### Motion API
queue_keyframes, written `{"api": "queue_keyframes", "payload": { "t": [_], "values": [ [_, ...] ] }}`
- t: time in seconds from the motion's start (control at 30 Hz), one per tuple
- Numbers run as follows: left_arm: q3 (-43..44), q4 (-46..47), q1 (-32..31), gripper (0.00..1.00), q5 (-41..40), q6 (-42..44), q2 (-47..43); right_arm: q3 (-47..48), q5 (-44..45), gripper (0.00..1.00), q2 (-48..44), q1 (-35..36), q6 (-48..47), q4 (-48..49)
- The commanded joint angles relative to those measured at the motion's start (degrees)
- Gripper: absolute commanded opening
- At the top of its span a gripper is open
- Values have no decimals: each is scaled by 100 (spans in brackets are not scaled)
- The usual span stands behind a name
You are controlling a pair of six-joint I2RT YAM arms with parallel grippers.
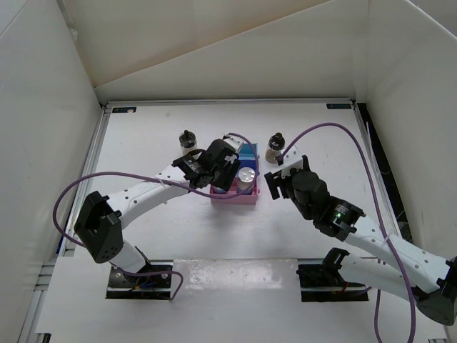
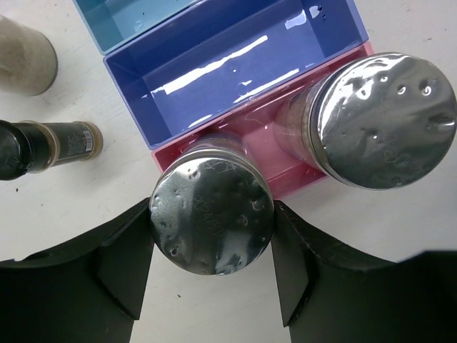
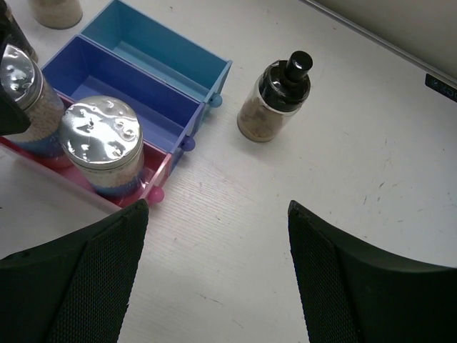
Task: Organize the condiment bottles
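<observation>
White table (image 1: 143,132) bears rack (image 1: 235,201), 2 black-capped bottles (image 1: 187,142) (image 1: 274,148).

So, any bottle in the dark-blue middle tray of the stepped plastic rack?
No, the dark-blue tray shows only its bare glossy floor.

A silver-topped shaker (image 2: 212,214), a black-capped brownish bottle (image 3: 275,100), a pink-and-blue rack (image 3: 121,89).

From high behind, we look down on the whole table (image 1: 143,136). Our left wrist camera hangs close over the rack (image 2: 235,78). The right one looks on from farther off, sharing the rack and its two bottles (image 2: 378,118).
</observation>
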Motion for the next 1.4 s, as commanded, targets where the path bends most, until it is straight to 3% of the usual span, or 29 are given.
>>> {"api": "queue_keyframes", "payload": {
  "t": [0.0, 0.13, 0.17, 0.27, 0.4, 0.73, 0.9, 1.03, 1.13, 1.37],
  "values": [
    [27, 349, 48, 3, 85, -112, -98, -10, -64, 81, -53, -15, 61, 111],
    [36, 340, 66, 27, 155, -130, -97, -10, -47, 81, -53, 3, 44, 94],
    [28, 349, 66, 43, 173, -121, -80, -18, -47, 81, -70, 11, 52, 111],
    [19, 349, 66, 68, 208, -182, -106, -18, -38, 81, -70, 38, 44, 93],
    [71, 315, 75, 82, 322, -235, -115, -10, -21, 81, -70, 29, 44, 102],
    [343, 455, 75, 88, 595, -174, -290, 166, -328, 85, 298, -357, -97, 207],
    [519, 428, 66, 88, 630, -16, -431, 447, -898, 85, 562, -1365, -343, 339],
    [800, 332, 75, 88, 586, 125, -493, 675, -1909, 85, 914, -2316, -168, 480],
    [959, 218, 75, 88, 455, 204, -502, 807, -2252, 85, 1248, -2650, -89, 656],
    [1169, 138, 92, 90, 164, 424, -607, 1265, -2639, 85, 2371, -2740, -97, 1007]
  ]
}}
